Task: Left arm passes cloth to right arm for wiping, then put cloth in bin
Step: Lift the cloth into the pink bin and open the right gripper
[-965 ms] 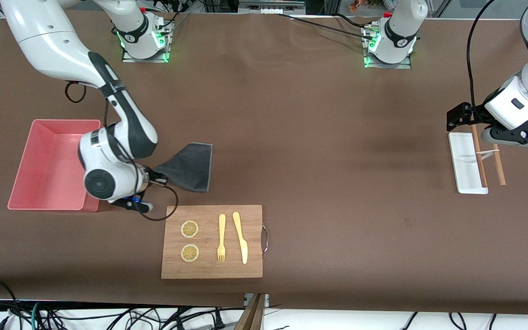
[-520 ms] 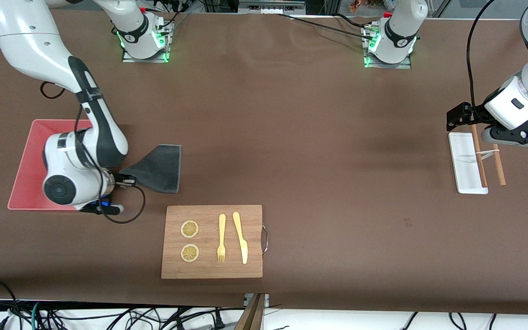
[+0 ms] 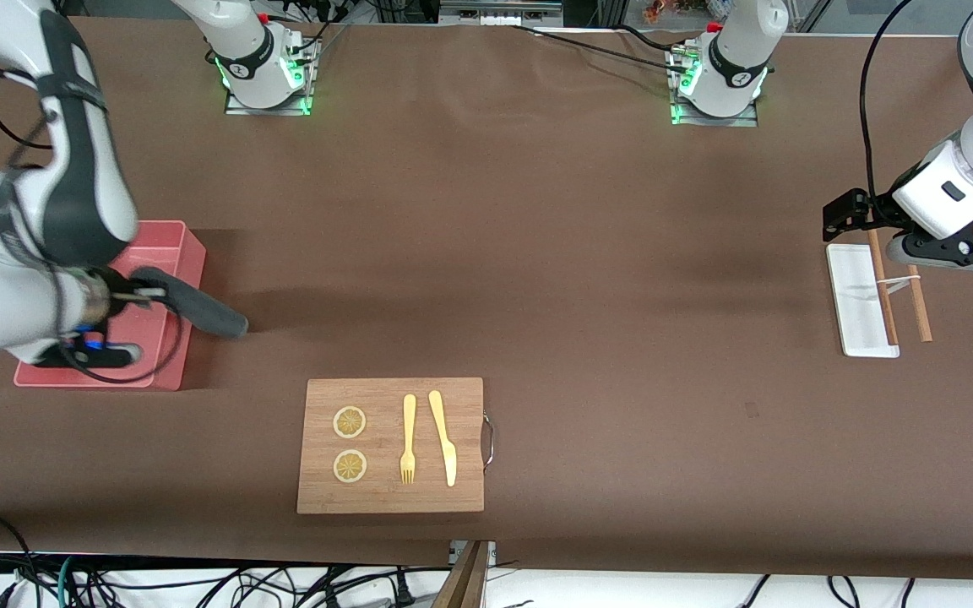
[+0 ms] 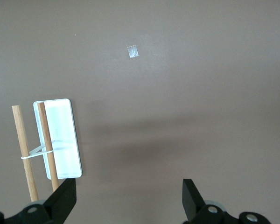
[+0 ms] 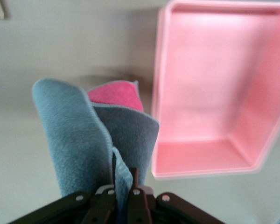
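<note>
We found the right gripper (image 3: 136, 295) up over the pink bin (image 3: 187, 253) at the right arm's end of the worktop (image 3: 537, 253), its fingers clamped tight on one edge of the dark grey cloth (image 3: 199, 308). The cloth hung bunched and folded from the gripper, trailing across the bin's wall so that its free end reached out over the brown worktop just beside the bin. In the right wrist view the cloth (image 5: 84, 140) draped in soft folds from the closed fingers, with the bin (image 5: 214, 93) open and bare inside next to it.

The left gripper (image 3: 854, 215) waited with its fingers spread wide and holding nothing, over the white rectangular tray (image 3: 858, 304) at the left arm's end of the worktop. A pair of wooden chopsticks (image 3: 900, 287) lay with one stick across the tray and the other just beside it.

Nearer to the front camera sat a wooden cutting board (image 3: 391, 498) carrying two lemon slices (image 3: 350, 422), a yellow fork (image 3: 408, 439) and a yellow knife (image 3: 443, 435).
</note>
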Available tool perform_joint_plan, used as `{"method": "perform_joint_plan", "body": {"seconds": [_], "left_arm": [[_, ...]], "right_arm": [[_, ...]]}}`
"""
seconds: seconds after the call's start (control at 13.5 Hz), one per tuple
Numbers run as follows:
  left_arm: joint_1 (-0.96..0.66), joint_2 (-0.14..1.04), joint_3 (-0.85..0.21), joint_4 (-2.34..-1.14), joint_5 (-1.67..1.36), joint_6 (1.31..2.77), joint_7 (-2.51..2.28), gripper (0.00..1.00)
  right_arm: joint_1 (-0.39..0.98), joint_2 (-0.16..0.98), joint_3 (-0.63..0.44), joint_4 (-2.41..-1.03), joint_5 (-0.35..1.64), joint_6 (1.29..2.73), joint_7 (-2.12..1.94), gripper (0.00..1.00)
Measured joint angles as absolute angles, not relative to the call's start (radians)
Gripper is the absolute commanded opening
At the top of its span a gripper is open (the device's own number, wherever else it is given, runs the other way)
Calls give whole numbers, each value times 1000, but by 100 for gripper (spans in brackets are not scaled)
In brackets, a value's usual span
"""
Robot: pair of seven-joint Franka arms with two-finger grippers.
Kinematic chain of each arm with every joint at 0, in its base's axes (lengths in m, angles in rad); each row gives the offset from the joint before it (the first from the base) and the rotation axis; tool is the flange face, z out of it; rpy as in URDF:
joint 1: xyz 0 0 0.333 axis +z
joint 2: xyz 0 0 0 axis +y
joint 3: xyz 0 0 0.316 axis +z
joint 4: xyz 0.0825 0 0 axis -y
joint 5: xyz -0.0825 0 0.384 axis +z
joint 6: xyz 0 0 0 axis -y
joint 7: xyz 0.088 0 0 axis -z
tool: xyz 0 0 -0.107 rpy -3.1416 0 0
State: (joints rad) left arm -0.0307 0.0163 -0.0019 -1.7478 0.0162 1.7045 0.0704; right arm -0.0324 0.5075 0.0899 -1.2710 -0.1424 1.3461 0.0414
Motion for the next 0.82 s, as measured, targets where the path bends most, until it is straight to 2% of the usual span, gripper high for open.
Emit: {"method": "perform_joint_plan", "body": {"seconds": [0.15,0.3,0.52,0.82], "left_arm": [[-31,16,-2,-1748,16,1704,70,100],[-31,16,-2,-1748,16,1704,70,100],[-31,16,-2,-1748,16,1704,70,100],[-31,16,-2,-1748,16,1704,70,100]], "right_arm": [[-36,499,42,-1176,-143,1224,-51,0],[-38,499,-38,-1138,-143,1182,-177,0],[-53,513,-152,-1144,-180,1186,-369,0],[-68,556,-191,-1270,-193,1313,-415,0]]}}
